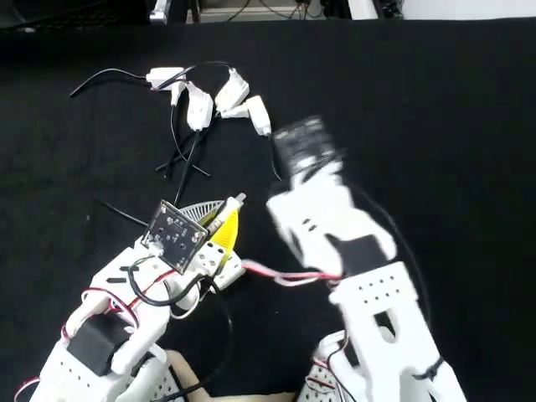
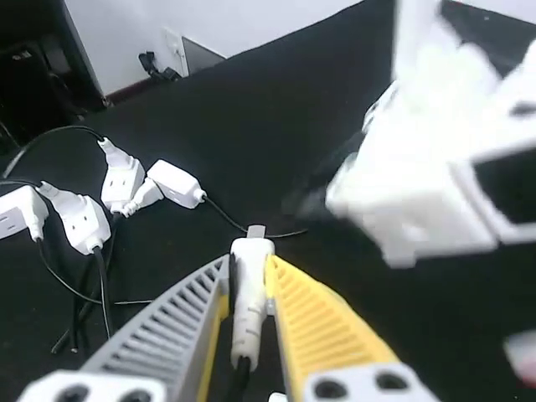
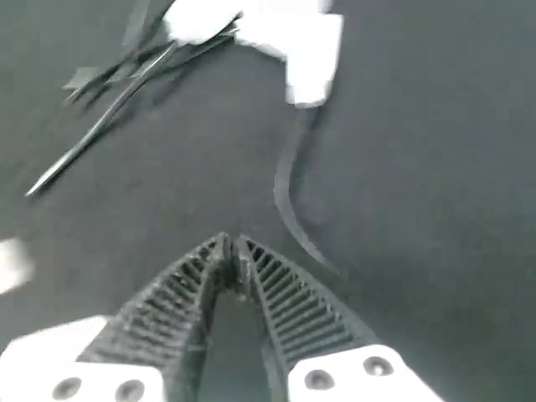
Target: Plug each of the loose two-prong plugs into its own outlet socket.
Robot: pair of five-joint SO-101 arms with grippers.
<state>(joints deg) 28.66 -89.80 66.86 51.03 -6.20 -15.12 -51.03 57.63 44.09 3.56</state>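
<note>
Left wrist view: left gripper (image 2: 249, 266) pinches a white plug (image 2: 250, 306). Right gripper (image 3: 228, 251) is pressed together, empty. Outlet sockets (image 1: 201, 105) lie upper left in the high view; square your prongs to one socket's slots before pushing.

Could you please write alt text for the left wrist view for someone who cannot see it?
The left gripper holds a white two-prong plug between its grey and yellow jaws, above a black tabletop. Beyond lies a cluster of white outlet sockets and plugs on black cords, with the other arm close by.
</note>
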